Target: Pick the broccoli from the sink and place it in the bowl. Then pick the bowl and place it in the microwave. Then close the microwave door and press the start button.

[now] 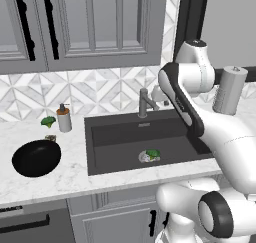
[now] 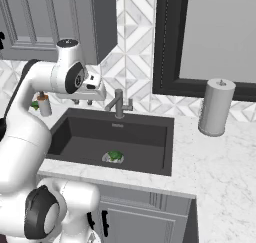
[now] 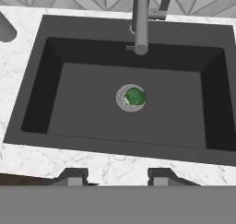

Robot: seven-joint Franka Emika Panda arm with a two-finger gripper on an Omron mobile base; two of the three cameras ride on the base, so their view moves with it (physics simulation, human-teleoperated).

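Green against silver was how we located the target: the small bright-green lumpy broccoli floret [image 3: 135, 96] lay on the round silver drain [image 3: 130, 98] at the middle of the floor of the large dark-grey rectangular sink basin [image 3: 83, 103]. We saw it in the same place from both base cameras, resting partly over the drain's right side.

We found the two-finger gripper [image 3: 112, 176] held high above the basin, looking nearly straight down into it. Its two small dark finger tips [image 3: 73, 176] stood well apart at the bottom of the hand camera's picture, with nothing between them. We judged the step in hand to be the approach for the first pick; no part of the task had yet been completed.

We noted the following for doing the step well. The floret sat slightly to the right of the midline between the tips and well ahead of them, so the hand needed to be centred over it before descending. The grey faucet spout [image 3: 141, 20] reached out over the back of the basin, just behind the drain, so we advised a vertical descent kept clear of the spout. The fingers should straddle the floret and close gently low on its body.

The wide shallow plain black bowl [image 1: 36, 158] stood on the white marble counter [image 1: 70, 172] left of the sink, near a small soap dispenser [image 1: 63, 118] and a darker green leafy piece [image 1: 48, 121], which was not the target.
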